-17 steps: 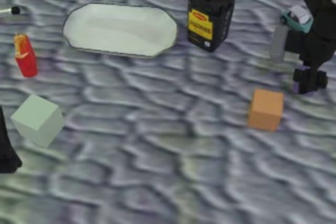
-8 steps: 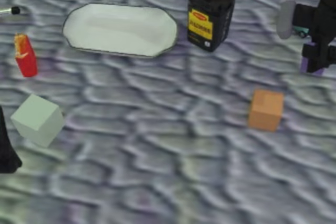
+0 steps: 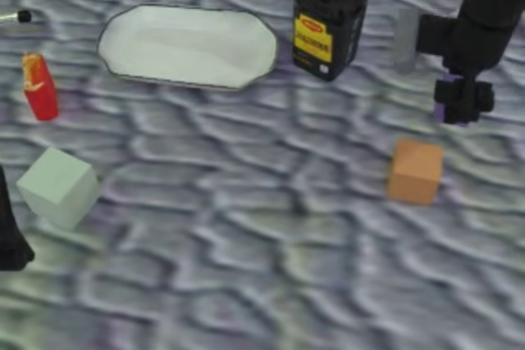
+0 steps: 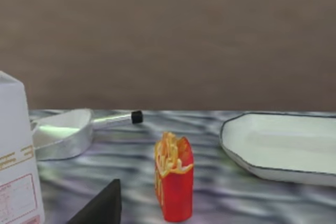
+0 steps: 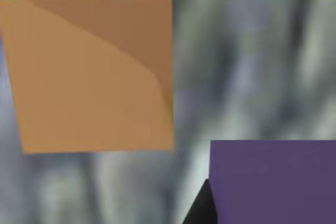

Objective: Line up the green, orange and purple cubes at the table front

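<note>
progress: none lined up yet | right hand (image 3: 461, 102) grasps purple cube (image 3: 449, 97), raised at far right above orange cube (image 3: 415, 171) | green cube (image 3: 59, 187) far left on table (image 3: 246, 243) | left hand (image 3: 10, 239) parked at left edge, grip state cannot be told

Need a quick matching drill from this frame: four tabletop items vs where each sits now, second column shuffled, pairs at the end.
Things:
1. pale mint-green matte cube
2. tan-orange matte cube
3. small violet-purple matte cube
4. red carton of fries

Places:
A. held in the right claw
B. on the table, right side, just in front of the right claw
C. left side, behind the green cube
D. left side, beside the parked left claw

Pairs: 1-D, 2-B, 3-A, 4-C
</note>
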